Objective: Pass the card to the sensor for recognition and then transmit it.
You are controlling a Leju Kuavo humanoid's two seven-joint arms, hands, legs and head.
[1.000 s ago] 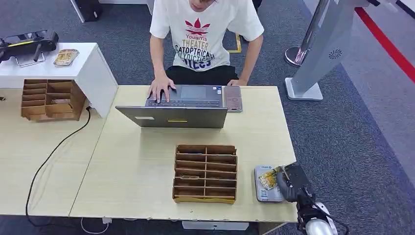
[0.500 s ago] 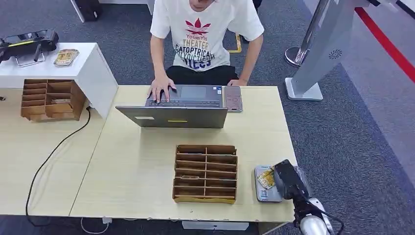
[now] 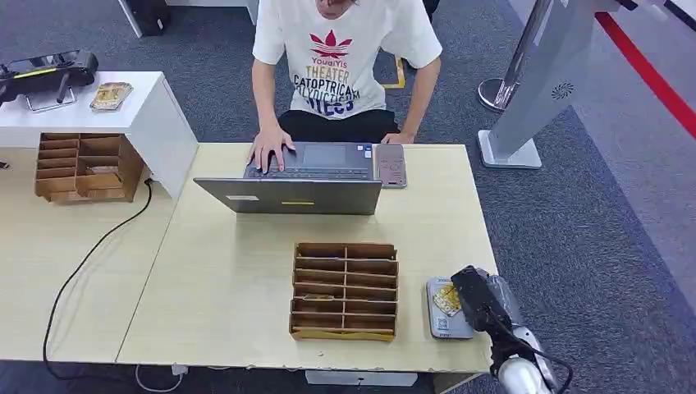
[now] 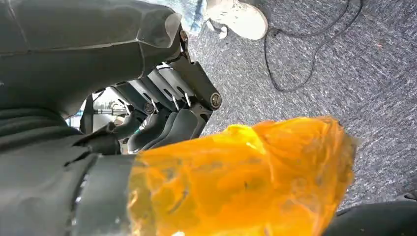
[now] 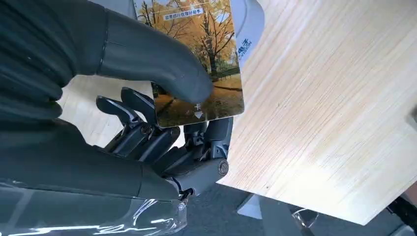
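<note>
Card [image 5: 196, 59] pinched in right robot hand [image 5: 147, 113] over grey sensor [image 3: 443, 316].

A pale wood-grain table [image 3: 230, 279] holds a brown cardboard organiser [image 3: 345, 290] and a dark grey laptop [image 3: 289, 195]. The card [image 5: 196, 59] shows golden autumn trees. The right hand [image 5: 147, 98] is dark grey. The carpet [image 3: 591, 238] is speckled grey-blue.

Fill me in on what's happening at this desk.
The right robot hand holds a card with an autumn-tree picture over the grey sensor at the table's near right corner. Across the table a person types on a laptop. A wooden organizer sits beside the sensor.
</note>
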